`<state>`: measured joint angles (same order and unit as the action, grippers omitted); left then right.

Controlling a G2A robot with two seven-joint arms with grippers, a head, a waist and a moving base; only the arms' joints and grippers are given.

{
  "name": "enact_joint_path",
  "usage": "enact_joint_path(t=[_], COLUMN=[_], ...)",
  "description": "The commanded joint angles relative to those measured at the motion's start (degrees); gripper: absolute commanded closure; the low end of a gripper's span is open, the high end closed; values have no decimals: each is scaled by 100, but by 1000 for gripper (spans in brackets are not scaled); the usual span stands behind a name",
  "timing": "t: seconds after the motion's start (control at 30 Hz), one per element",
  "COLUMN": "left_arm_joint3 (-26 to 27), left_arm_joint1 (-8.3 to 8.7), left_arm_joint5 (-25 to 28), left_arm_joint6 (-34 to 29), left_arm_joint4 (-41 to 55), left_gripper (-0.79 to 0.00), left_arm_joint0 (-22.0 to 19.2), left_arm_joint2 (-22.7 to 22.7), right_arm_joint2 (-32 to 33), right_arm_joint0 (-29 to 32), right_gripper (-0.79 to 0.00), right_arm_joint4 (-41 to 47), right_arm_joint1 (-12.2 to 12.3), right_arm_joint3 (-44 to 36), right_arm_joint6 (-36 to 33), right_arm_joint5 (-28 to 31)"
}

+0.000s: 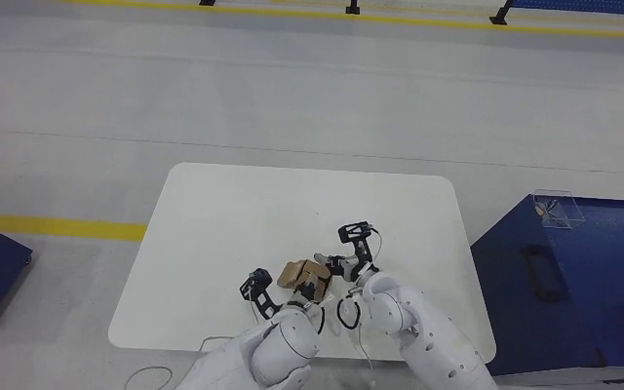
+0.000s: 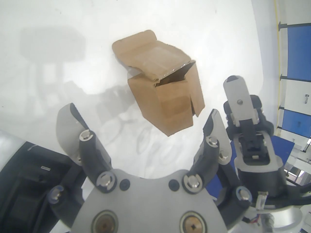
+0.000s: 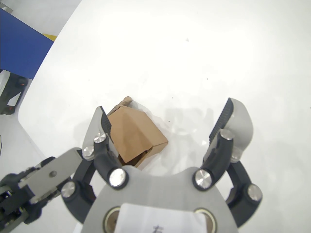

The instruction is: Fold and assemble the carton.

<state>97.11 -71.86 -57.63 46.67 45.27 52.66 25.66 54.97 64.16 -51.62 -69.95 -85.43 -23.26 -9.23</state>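
1. Left gripper (image 2: 139,111): fingers spread wide, nothing held. It hangs over the table (image 1: 292,195) close to its front edge.

2. Right gripper (image 3: 166,105): fingers also wide apart, nothing clamped. It hangs over the table just beside the left gripper.

3. Carton (image 2: 167,98): brown cardboard, partly folded, lying on its side on the table near the front edge, about midway along it.
   - Long axis runs away from both grippers. The end with the loose flaps points away from them, and gaps show at both ends.
   - It lies just ahead of the left gripper's fingertips, clear of them.
   - From the right wrist it shows between the right gripper's spread fingers, close beside one finger (image 3: 97,127); contact cannot be told.

4. Table: white, with rounded corners, stretching on beyond the carton.
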Motion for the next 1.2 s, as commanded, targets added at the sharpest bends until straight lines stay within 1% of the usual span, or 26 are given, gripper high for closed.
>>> enact_joint_path(t=[0.0,0.03,0.07,0.1,0.17,0.27,0.4,0.43,0.67,0.7,0.73,0.77,0.83,0.93,1.03,1.1,1.17], left_arm_joint3=[23,73,161,236,317,331,274,255,255,255,170,109,-64,-457,-820,-985,-1125], left_arm_joint1=[-1,3,25,62,144,278,399,406,406,406,399,373,295,166,46,-18,-88], left_arm_joint5=[82,317,651,879,1348,2315,3760,3986,3986,3986,4002,4077,4339,5007,5557,5974,6281], left_arm_joint6=[-48,-158,-237,-303,-528,-963,-1101,-1047,-1047,-1047,-956,-827,-823,-767,-1045,-1063,-998], left_arm_joint4=[27,94,89,-32,-322,-551,-1100,-1233,-1233,-1233,-1253,-1280,-1000,-483,-43,-66,-188], left_gripper=[-785,-785,-785,-785,-785,-785,-785,-785,-785,-785,-785,-785,-785,-785,-785,-785,-785], left_arm_joint0=[14,45,110,225,477,936,1494,1581,1581,1581,1609,1633,1706,1762,1765,1780,1790], left_arm_joint2=[40,164,350,445,588,958,1405,1438,1438,1438,1492,1509,1504,1597,1615,1613,1557], right_arm_joint2=[-1,8,19,16,1,66,238,286,292,218,150,88,-81,-250,-394,-451,-475], right_arm_joint0=[0,23,48,87,201,353,599,654,696,711,703,704,741,716,690,655,625], right_gripper=[-785,-785,-785,-785,-785,-785,-785,-785,-785,-785,-785,-785,-785,-785,-785,-785,-785], right_arm_joint4=[-44,-75,-269,-434,-484,-598,-519,-424,-371,-496,-720,-959,-1160,-1337,-1540,-1569,-1595], right_arm_joint1=[0,1,5,-2,-25,-35,-47,-51,-53,-54,-59,-73,-116,-172,-234,-271,-301], right_arm_joint3=[1,13,45,18,-22,-100,-298,-366,-401,-393,-378,-364,-311,-152,26,119,200], right_arm_joint6=[1,40,147,340,580,895,1361,1486,1531,1484,1528,1687,1823,1914,2010,2001,1999], right_arm_joint5=[-1,-10,-121,-280,-454,-620,-760,-694,-574,-447,-450,-586,-698,-730,-888,-895,-904])
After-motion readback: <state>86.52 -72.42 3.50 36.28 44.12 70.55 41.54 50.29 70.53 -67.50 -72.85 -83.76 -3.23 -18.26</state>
